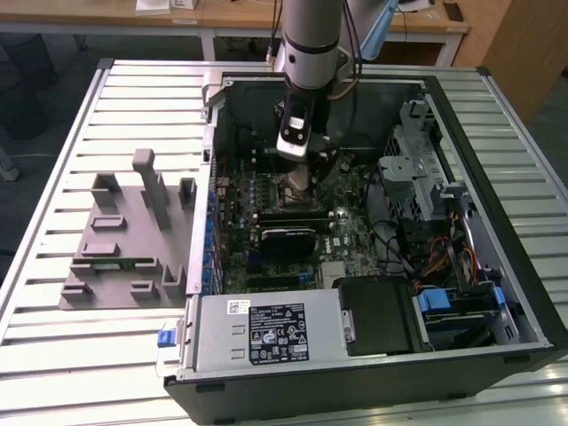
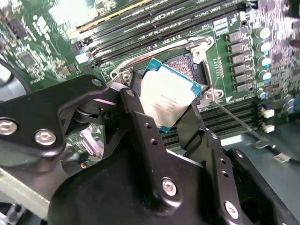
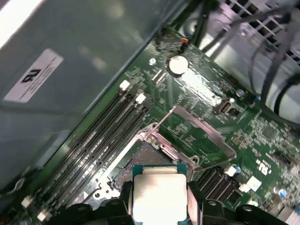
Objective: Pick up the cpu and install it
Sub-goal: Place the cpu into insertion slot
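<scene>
Silver cpu (image 2: 169, 99) sitting pinched between jaws, edge to edge, hovering just above open socket (image 2: 190, 61) beneath them. Install step running, placing stage. Seating calling for level, square alignment.

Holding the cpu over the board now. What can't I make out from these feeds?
- Both wrist views: most of the socket, covered by the cpu; whether they touch is unclear.
- First wrist view: one cpu edge, cut off at the picture's edge, inside the gripper.
- Exterior view: cpu and socket, hidden behind the gripper.
</scene>
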### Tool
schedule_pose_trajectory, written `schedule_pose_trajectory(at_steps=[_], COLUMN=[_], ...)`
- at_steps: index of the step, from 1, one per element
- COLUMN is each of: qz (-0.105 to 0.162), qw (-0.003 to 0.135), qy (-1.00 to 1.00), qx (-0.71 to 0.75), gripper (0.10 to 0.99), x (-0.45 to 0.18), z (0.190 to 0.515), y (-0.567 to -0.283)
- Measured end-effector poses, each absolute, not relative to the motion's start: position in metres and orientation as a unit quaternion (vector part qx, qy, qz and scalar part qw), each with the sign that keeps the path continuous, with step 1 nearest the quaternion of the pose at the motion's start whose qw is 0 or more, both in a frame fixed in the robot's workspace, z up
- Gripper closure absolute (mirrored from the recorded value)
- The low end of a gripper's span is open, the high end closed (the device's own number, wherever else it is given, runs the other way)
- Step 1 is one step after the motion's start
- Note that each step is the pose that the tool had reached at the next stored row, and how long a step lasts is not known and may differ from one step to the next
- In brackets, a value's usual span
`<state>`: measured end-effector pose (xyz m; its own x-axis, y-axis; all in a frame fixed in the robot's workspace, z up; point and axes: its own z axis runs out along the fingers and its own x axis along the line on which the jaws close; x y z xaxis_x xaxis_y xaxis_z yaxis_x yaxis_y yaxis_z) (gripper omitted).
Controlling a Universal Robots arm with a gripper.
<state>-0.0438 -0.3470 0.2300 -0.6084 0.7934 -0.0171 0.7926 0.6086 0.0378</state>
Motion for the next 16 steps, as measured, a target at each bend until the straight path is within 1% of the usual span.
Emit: schedule_pose_trajectory(at_steps=[16], qz=[0.011], qw=[0.018], qy=[0.828], qx=[0.561], gripper=[0.545], x=[-0.0438], z=[0.2296], y=[-0.3470])
